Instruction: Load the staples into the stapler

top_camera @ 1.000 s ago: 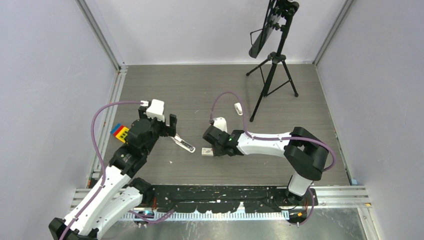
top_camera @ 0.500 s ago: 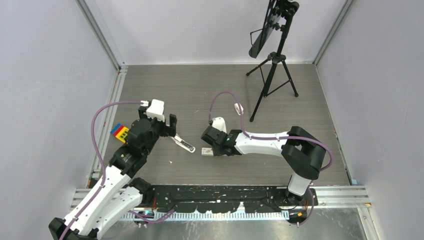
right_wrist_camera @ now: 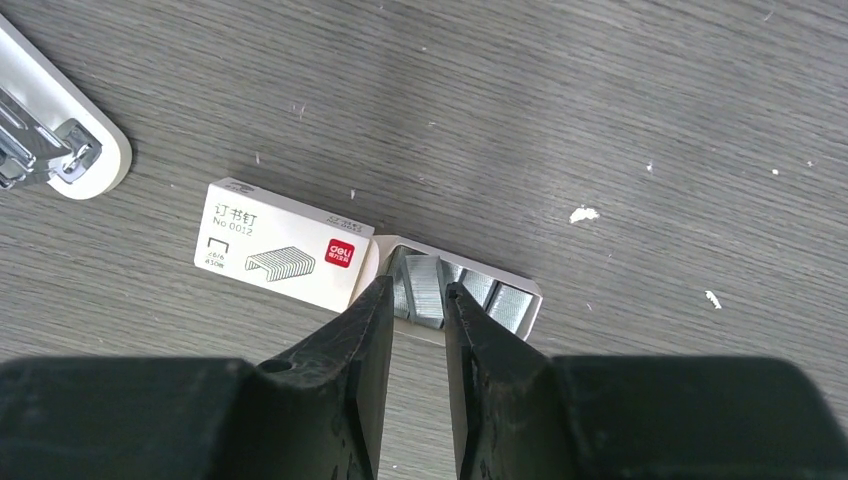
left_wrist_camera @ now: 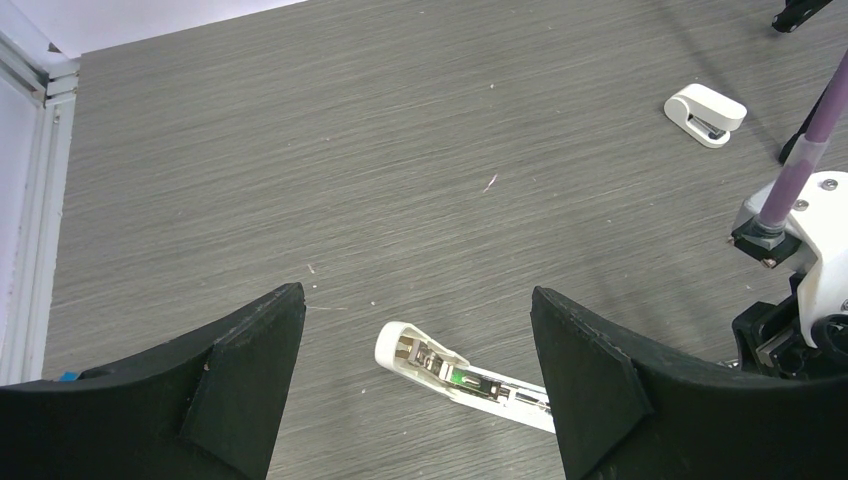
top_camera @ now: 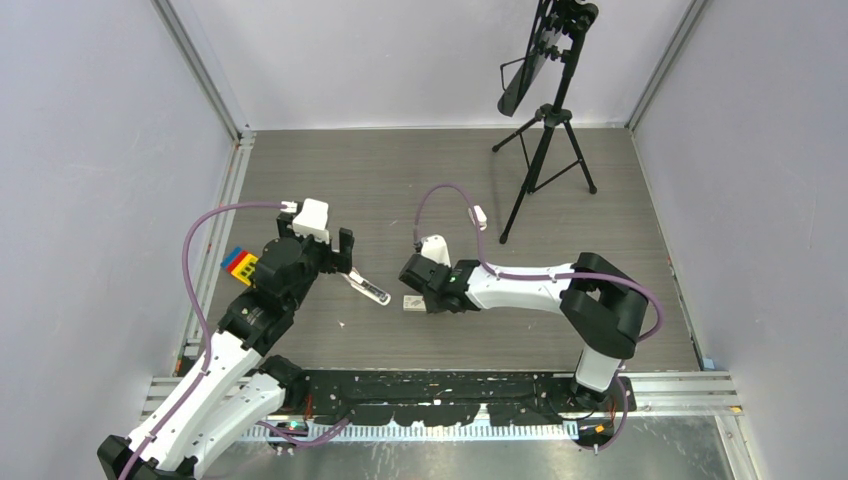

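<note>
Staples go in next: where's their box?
The box lies centre of the right wrist view, right of the stapler, its tray slid out at the right gripper.

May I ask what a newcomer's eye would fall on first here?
The right tool straddles a strip of the staples in the grey tray slid from its white box, at the centre of the table. Left of it, the stapler lies, channel exposed, by the wide-open left tool.

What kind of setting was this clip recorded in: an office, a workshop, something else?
Probably a lab cell built for robot recording, not an office. Plain pale walls on aluminium framing enclose a grey wood-grain table. A tripod stands at the back, with a stapler and staples nearby.
</note>
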Controlling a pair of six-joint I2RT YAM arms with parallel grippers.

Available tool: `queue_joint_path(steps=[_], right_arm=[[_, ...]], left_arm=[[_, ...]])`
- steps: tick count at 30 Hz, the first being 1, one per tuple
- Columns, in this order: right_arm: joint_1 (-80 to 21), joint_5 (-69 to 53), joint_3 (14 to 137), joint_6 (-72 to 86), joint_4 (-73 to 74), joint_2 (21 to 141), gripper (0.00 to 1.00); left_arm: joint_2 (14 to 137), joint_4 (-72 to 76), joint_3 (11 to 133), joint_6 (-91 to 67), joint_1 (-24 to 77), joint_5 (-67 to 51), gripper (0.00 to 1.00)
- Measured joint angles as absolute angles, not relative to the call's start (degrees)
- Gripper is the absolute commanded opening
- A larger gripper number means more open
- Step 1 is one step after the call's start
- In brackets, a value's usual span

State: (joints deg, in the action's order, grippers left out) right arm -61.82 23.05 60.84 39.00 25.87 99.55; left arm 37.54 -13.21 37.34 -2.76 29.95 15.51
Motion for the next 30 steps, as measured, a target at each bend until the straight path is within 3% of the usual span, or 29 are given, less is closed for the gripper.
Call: queue_joint_path(steps=[10, 19, 30], right_arm=[[-62.2, 23.2, 60.9, 38.4, 25.9, 100.2, 0.3], [-62.3, 23.9, 61.0, 37.7, 26.0, 100.3, 0.19], [-62.3, 23.9, 58.9, 35.8, 23.5, 96.0, 0.19]], left_arm=[[37.5, -13.2, 37.3, -2.8, 30.0, 15.7, 0.85], [37.5, -13.3, 37.3, -2.8, 30.0, 15.9, 0.85], [37.6, -13.8, 37.5, -3.2, 30.0, 15.4, 0.85]])
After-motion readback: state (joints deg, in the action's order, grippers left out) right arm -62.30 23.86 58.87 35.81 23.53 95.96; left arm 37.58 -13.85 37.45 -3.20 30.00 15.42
